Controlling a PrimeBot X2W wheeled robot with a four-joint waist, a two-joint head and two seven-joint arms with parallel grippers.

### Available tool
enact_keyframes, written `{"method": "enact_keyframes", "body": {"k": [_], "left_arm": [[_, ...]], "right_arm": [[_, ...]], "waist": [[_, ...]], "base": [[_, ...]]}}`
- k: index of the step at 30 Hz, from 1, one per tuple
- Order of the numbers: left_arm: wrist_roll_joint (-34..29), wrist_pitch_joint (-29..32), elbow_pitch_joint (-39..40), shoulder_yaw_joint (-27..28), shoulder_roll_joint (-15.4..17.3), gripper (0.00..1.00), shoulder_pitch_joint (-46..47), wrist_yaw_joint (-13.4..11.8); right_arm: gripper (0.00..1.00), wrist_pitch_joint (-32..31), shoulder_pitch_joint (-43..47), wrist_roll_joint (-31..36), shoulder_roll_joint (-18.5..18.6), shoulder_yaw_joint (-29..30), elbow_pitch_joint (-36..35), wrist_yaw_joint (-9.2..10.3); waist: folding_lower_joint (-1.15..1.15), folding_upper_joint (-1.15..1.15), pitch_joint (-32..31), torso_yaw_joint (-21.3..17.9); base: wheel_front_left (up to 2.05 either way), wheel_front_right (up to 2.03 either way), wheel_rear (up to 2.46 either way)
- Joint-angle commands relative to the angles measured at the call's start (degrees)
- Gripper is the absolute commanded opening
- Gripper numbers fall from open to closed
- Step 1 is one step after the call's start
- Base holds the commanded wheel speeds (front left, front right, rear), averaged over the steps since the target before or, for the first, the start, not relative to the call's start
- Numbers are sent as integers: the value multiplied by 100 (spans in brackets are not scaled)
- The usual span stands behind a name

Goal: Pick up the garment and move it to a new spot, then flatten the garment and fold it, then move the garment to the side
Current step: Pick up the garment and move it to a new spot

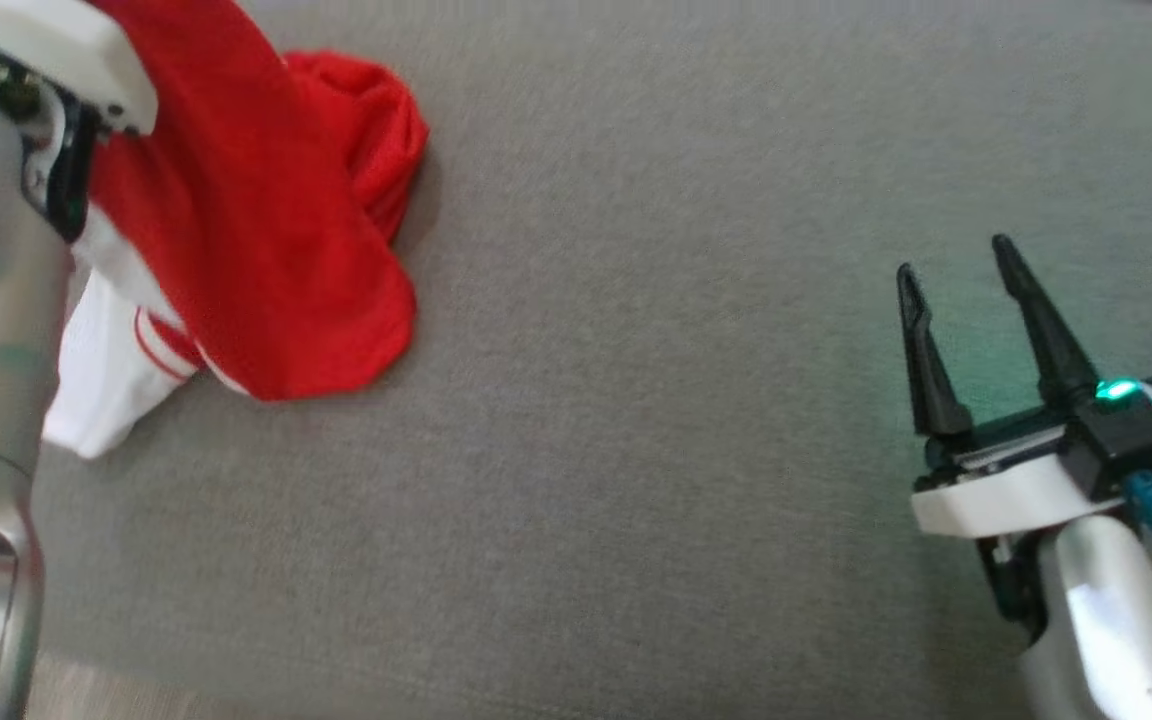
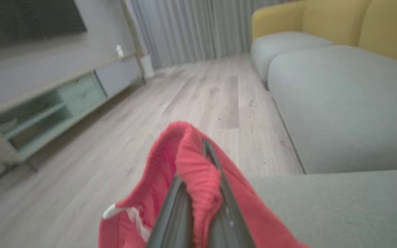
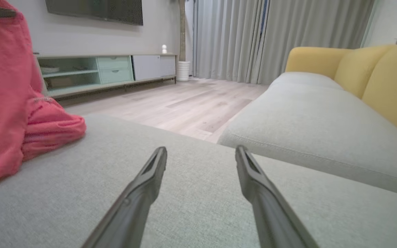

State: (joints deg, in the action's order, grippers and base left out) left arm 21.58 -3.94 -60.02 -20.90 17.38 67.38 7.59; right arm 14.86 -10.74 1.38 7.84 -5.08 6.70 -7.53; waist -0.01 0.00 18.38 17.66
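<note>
Within left gripper [image 2: 199, 154], red garment [image 2: 171, 162]

The cushion [image 1: 636, 450] lies bare between the garment [image 1: 266, 230], heaped far left, and the right gripper [image 1: 954, 256]: open passage.

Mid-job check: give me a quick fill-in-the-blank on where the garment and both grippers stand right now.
1. The left gripper is ___ on the red garment.
2. The right gripper stands ___, holding nothing.
3. The garment's lower part rests on a ___ cushion.
4. In the right wrist view, the sofa backrest is ___.
Missing words: shut; open; grey; yellow.
</note>
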Motion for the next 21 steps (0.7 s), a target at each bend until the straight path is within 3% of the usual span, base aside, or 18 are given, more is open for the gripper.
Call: {"method": "enact_keyframes", "body": {"k": [1,9,14,21], "left_arm": [[-25,4,316,-46,388,0,388,-10],[700,588,1386,-914,463,0,532,-10],[1076,778,1854,-1179,492,0,604,-10],[1360,756,2068,-1463,211,0,778,-10]], "right_arm": [[100,14,134,-61,-100,-136,-133,4],[100,14,626,-247,-437,-220,-26,4],[100,14,739,-360,-489,-396,-9,4],[100,14,770,-684,-494,-575,-59,4]], "waist": [[1,0,-547,-461],[1,0,-1483,-1519],[1,0,-1730,-2288],[1,0,-1785,-3108]], "base": [[0,0,0],[0,0,0],[0,0,0],[0,0,0]]}}
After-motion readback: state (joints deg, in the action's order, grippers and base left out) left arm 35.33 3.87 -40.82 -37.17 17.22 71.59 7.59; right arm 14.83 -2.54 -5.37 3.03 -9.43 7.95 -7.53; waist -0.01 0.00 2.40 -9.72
